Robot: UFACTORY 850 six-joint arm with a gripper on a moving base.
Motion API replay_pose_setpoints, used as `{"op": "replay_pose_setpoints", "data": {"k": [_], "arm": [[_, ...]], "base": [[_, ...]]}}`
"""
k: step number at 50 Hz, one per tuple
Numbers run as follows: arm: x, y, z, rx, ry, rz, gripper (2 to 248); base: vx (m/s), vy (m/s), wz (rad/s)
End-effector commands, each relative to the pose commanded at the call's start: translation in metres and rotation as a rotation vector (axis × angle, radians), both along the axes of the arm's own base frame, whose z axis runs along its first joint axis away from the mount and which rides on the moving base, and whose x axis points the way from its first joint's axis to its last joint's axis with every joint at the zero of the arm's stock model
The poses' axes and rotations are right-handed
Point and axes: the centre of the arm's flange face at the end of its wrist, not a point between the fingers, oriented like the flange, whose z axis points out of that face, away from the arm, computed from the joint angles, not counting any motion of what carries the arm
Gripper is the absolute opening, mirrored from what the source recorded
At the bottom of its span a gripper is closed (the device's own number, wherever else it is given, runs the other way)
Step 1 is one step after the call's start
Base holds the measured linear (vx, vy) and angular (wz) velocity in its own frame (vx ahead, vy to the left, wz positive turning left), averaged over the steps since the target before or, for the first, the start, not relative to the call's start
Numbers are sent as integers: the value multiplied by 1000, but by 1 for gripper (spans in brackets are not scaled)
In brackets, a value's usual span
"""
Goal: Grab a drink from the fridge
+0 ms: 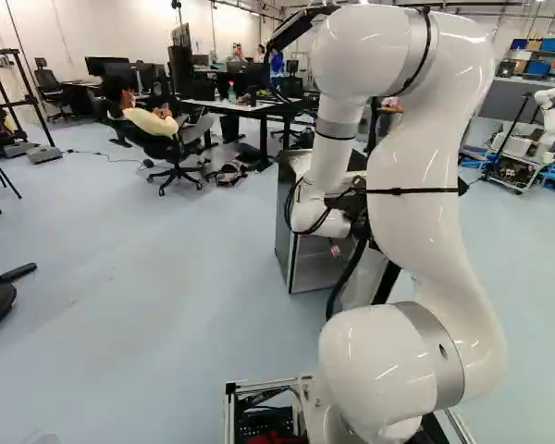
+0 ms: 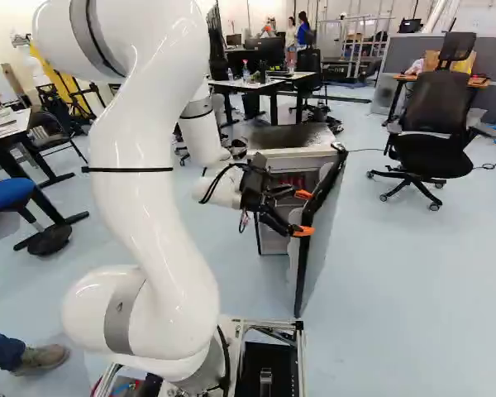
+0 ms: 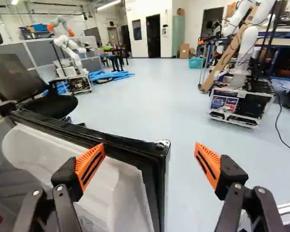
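One fridge (image 1: 284, 222), one fridge door (image 2: 324, 231). One gripper (image 2: 302, 212): two fingers, two orange pads (image 3: 89, 166). Red items (image 2: 293, 179) inside fridge: too small to count. One black swivel chair (image 2: 434, 112) right of fridge, one blue stool (image 2: 7, 193) left. Far right: at least two other robots (image 3: 70, 48), one teal bin (image 3: 195, 63).

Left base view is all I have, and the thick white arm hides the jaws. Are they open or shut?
Observer: Open, set wide apart, as the wrist view shows.
Operator: What shows between them?
Observer: The upper corner of the white fridge door with black edging.
Operator: Anything inside the dark-topped fridge?
Observer: Yes, the right base view shows red items behind the jaws; I can't tell what they are.
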Motion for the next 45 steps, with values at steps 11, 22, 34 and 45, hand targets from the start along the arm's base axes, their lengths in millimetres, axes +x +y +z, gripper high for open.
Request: {"op": "replay_pose_setpoints", "data": {"k": [11, 22, 34, 45], "arm": [[1, -25, 0, 2, -16, -97, 247], [7, -51, 1, 1, -39, -171, 247], [18, -80, 3, -3, -71, -237, 247], [28, -107, 4, -9, -102, -292, 247]], "base": [[0, 0, 0], [0, 0, 0], [0, 0, 0], [0, 0, 0]]}}
